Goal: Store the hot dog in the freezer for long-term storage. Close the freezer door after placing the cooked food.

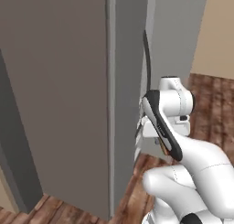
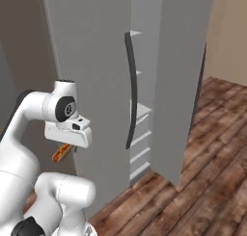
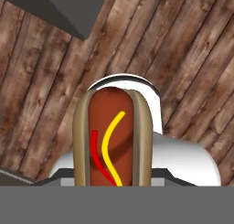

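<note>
Hot dog (image 3: pixel 113 136) held in gripper (image 2: pixel 65 150), beside the freezer door (image 2: pixel 91 85).
You carry a light, soft bun: squeeze gently at mid-length.

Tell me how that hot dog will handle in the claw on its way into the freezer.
The hot dog looks small against the arm, so probably light. Its bun looks soft, so a hard squeeze by the claw might dent it. The sausage sits loose-looking in the split bun and could slide out if tipped steeply, as it juts from the claw.
</note>
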Robot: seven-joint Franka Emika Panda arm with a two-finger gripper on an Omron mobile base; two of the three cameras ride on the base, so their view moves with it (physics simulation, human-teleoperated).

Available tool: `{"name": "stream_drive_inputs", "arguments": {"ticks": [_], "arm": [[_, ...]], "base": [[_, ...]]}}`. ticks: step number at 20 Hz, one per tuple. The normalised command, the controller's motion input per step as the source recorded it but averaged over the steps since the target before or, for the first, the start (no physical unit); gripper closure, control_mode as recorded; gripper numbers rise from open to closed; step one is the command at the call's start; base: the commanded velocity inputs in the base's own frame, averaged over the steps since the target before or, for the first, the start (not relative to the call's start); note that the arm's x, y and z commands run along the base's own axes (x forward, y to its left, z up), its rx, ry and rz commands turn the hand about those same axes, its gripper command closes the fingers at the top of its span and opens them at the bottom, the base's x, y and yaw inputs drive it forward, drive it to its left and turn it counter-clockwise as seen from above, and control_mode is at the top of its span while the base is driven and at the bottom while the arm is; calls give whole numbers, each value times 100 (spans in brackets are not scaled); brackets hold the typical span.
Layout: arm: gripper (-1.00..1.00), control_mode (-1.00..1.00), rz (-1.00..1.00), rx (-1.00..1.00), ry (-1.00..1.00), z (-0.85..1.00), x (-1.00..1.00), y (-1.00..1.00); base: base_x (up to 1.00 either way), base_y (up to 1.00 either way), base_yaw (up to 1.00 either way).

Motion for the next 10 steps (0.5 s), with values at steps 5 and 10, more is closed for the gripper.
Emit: {"name": "stream_drive_inputs", "arguments": {"ticks": [5, 10], "arm": [[100, 100, 0, 0, 0, 0, 0, 0], [100, 100, 0, 0, 0, 0, 0, 0]], "base": [[25, -81, -16], [42, -65, -10]]}}
